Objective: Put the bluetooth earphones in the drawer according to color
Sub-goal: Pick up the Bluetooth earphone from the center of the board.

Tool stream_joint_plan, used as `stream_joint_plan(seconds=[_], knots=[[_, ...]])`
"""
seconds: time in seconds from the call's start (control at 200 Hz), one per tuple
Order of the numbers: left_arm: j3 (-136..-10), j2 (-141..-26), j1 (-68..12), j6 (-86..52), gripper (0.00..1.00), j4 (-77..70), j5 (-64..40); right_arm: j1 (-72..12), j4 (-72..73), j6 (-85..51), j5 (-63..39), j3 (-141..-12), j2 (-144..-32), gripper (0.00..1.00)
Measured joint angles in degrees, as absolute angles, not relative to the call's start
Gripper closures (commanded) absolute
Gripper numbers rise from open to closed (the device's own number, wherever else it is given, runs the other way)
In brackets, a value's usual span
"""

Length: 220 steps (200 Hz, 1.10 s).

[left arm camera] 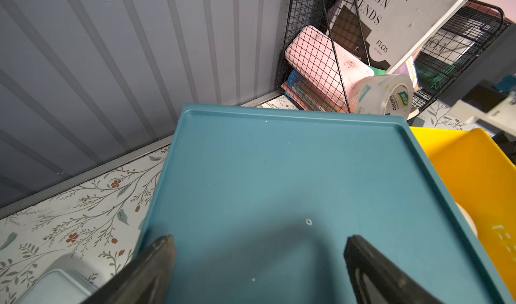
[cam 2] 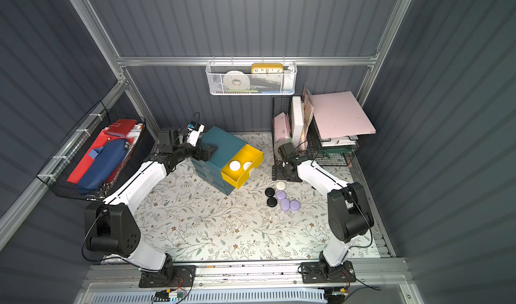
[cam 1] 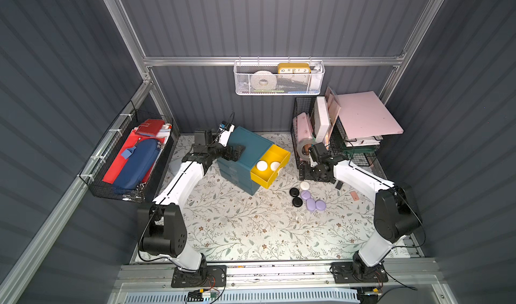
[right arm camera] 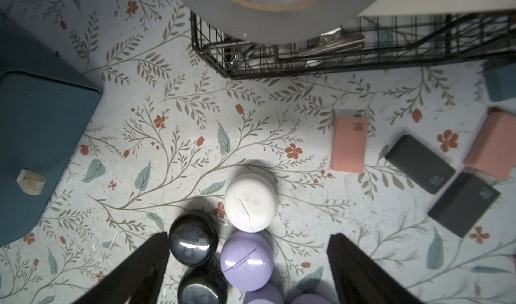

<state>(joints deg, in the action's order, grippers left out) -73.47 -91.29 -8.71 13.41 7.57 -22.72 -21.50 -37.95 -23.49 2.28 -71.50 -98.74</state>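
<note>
Sorting stands partway: two white cases in the open yellow drawer; a third white case, black cases and lavender cases bunched on the surface, some cut off in the right wrist view. Book reads "DESIGN TRENDS", tape "deli". Left claw released over the cabinet; right claw released above the bunch.

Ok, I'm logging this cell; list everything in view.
Rounded white earphone cases: 3, white, two in open yellow drawer, one on floral mat.
Rounded black cases: 2, black, mat.
Rounded lavender cases: 3, lavender, mat.
Plastic cube cabinet: 1, teal, mat.
Flat rectangular chips: 4, pink and black, mat.
Wire rack: 1, black, rear right.
Mesh basket: 1, white, back rail.
Wire basket: 1, black, left wall.
Left gripper: 1, black, open over cabinet.
Right gripper: 1, black, open over cases.
</note>
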Motion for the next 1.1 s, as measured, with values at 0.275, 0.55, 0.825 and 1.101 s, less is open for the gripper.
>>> stream_joint_plan(seconds=[0.275,0.55,0.825,1.101], knots=[[-73.49,-91.31,-8.71,13.39,0.0,7.57,-22.72,-21.47,-38.57,-24.03,0.14,-74.83,-102.85,0.08],[-73.58,-91.35,-8.71,13.41,0.01,7.62,-22.72,-21.5,-39.86,-24.56,-0.1,-74.85,-105.01,0.1],[-73.71,-91.44,-8.71,13.39,0.01,7.77,-22.72,-21.47,-40.16,-24.67,-0.49,-75.13,-107.39,0.12],[-73.73,-91.46,-8.71,13.39,0.01,7.77,-22.72,-21.5,-41.52,-24.67,-0.64,-75.57,-109.45,0.15]])
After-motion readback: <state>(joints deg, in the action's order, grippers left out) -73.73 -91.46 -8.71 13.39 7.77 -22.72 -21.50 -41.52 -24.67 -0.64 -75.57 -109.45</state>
